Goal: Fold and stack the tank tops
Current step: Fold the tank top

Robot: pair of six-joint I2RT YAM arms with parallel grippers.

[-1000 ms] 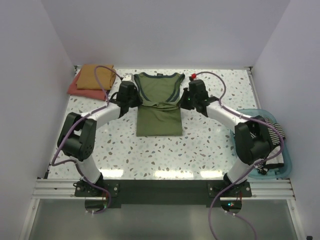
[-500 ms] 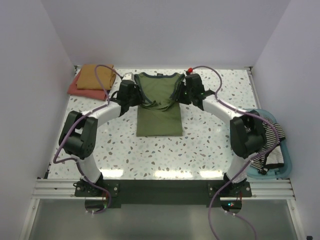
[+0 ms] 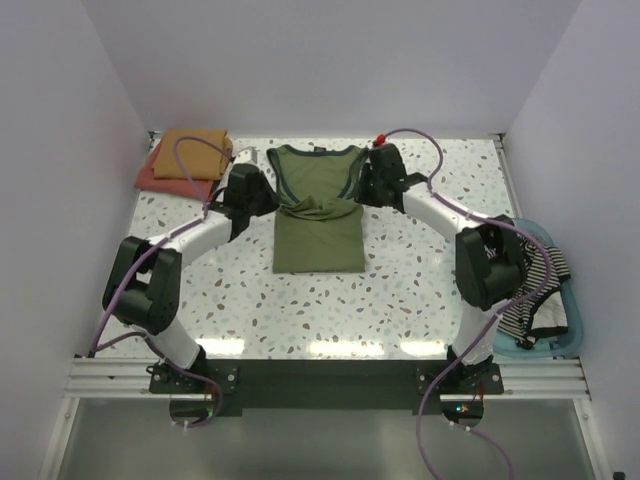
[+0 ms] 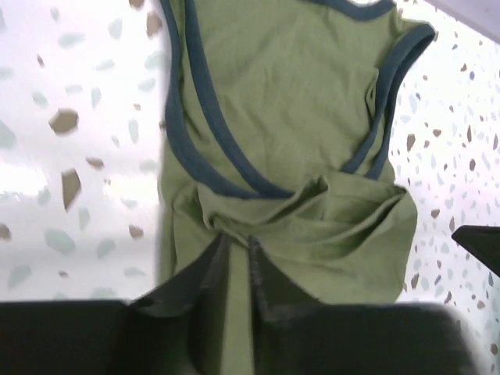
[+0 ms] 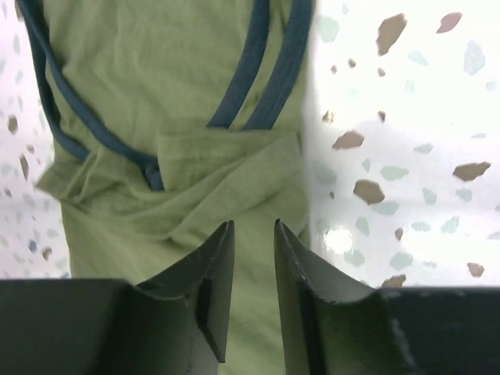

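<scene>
The olive green tank top (image 3: 318,215) with navy trim lies flat in the middle of the table, with a bunched fold across its middle (image 4: 312,207). My left gripper (image 3: 272,198) hovers over its left edge; in the left wrist view its jaws (image 4: 237,237) stand a narrow gap apart with only cloth showing beneath. My right gripper (image 3: 362,186) is at the right edge, jaws (image 5: 254,223) open and holding nothing, above the green cloth (image 5: 172,101). Folded mustard (image 3: 192,152) and red (image 3: 150,178) tops are stacked at the back left. A striped top (image 3: 540,290) lies in the basket.
A translucent blue basket (image 3: 548,345) stands at the table's right edge beside the right arm. Purple cables loop over both arms. White walls close in the table on three sides. Speckled tabletop (image 3: 420,290) shows in front of the green top.
Both grippers have opened and let go of the green top's folded middle. The right one drew back toward the far edge and the left one barely moved.
</scene>
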